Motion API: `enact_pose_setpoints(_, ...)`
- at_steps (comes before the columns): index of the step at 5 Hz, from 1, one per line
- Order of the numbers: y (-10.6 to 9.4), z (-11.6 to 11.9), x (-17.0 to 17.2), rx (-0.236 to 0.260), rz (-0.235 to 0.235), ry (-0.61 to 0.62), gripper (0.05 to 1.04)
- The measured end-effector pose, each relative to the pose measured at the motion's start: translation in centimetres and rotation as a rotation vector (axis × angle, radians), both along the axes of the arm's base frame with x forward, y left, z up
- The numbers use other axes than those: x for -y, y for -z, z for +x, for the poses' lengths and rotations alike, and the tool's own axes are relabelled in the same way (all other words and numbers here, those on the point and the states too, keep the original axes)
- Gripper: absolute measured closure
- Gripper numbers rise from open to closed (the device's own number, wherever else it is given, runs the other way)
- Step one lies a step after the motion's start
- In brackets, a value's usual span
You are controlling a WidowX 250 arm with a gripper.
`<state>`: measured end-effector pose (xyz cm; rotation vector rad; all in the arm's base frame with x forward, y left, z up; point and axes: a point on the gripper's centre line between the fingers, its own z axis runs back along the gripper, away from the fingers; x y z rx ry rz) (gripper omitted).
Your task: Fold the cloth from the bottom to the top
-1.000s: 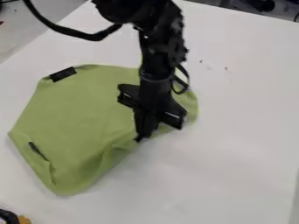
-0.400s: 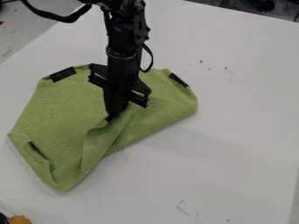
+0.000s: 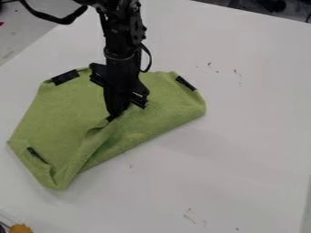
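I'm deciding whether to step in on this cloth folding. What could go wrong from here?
The gripper has the cloth at one spot on a raised crease, so the fold may slip loose or come out lopsided.
The cloth's bottom corner, near the lower-left black strip, is bunched and could stay wrinkled.
Nothing visible pins the cloth to the table, so a pull might drag it.

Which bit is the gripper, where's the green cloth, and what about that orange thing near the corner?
Gripper [image 3: 112, 117]: camera view, at its lower tip, by the fold.
Green cloth [image 3: 54, 107]: camera view, on its flat left part.
Orange thing [image 3: 21, 228]: camera view, bottom left, on the middle of its visible part.
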<state>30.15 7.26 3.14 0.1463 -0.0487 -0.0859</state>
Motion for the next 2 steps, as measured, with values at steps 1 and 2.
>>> enact_pose_setpoints(1,0.2,1.0,-1.7,0.102,0.015,0.032,0.874)
enact_pose_setpoints(2,-0.7,2.4,-4.1,0.146,0.069,0.057,0.625)
